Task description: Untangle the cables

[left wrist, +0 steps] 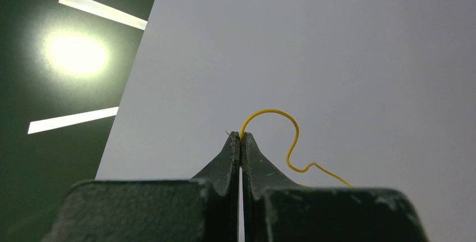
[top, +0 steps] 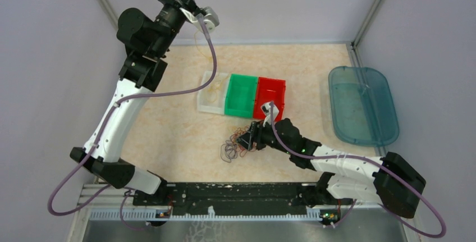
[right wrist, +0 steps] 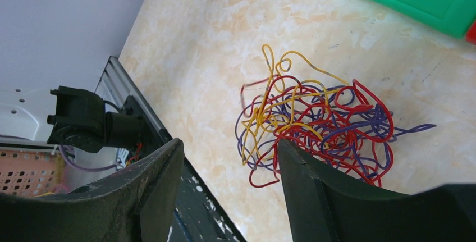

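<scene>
On the marble-patterned table [top: 179,135], the tangle of cables [right wrist: 314,121] lies near the three bins [top: 241,93], on their side towards my bases. My right gripper [right wrist: 229,144] hangs over it, jaws spread, holding nothing. Lifted high, my left gripper [left wrist: 240,136] has its jaws pressed together, pinching one yellow cable [left wrist: 280,113].

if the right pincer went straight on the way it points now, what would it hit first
Most likely the bare table beyond the tangle of cables: the tangle lies below the open right pincer, though depth is unclear.
</scene>
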Motion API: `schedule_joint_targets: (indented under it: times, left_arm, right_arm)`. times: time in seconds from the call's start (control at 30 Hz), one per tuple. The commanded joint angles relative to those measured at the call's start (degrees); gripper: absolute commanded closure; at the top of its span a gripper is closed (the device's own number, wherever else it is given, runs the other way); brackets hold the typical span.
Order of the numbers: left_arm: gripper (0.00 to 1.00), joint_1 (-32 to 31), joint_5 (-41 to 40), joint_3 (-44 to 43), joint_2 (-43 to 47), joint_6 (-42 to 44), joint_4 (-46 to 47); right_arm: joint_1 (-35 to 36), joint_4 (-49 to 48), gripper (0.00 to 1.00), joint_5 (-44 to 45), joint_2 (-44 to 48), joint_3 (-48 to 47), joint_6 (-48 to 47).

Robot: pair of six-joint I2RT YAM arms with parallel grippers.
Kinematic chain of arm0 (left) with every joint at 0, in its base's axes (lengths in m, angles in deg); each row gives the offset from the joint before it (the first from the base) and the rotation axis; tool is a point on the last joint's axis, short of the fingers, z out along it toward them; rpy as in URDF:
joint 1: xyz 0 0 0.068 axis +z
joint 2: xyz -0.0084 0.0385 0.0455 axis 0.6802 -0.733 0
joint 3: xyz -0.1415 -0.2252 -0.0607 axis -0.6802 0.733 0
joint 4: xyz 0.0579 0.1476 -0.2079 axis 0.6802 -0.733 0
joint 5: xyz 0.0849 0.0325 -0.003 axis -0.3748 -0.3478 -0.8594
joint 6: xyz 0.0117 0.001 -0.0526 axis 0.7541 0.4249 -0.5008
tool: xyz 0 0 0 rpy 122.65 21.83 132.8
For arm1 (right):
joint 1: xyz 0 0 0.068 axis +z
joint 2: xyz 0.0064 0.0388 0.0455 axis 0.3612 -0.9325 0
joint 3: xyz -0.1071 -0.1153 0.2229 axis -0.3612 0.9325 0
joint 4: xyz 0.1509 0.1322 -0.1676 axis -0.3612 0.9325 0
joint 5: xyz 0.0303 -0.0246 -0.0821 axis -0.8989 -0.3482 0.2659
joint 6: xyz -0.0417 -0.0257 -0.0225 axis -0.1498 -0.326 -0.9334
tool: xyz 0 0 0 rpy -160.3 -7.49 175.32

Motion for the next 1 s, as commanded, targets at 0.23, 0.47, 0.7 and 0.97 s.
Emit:
schedule_joint_targets:
  times: [0.23,0.47,0.7,0.97]
  left_arm:
    - [1.00,1.2,2.6,5.0,-0.8,-2.4,6.7]
    - [1.00,1.6,2.6,9.5,-0.5,-3.3,8.1]
    - [1.00,2.2,2.9,15.4,0.5,-9.0,7.5]
    - [1.00,2.8,3.5,21.5,1.3,-14.4,4.7]
  right_arm:
    - [0.5,-3.6,0.37,0.4,1.1,0.5,1.0]
    - [0.4,-3.7,0.37,0.8,1.7,1.2,1.1]
    - [0.5,-3.8,0.37,0.6,1.8,1.0,1.2]
    - [0.4,-3.0,0.37,1.0,3.3,0.6,1.2]
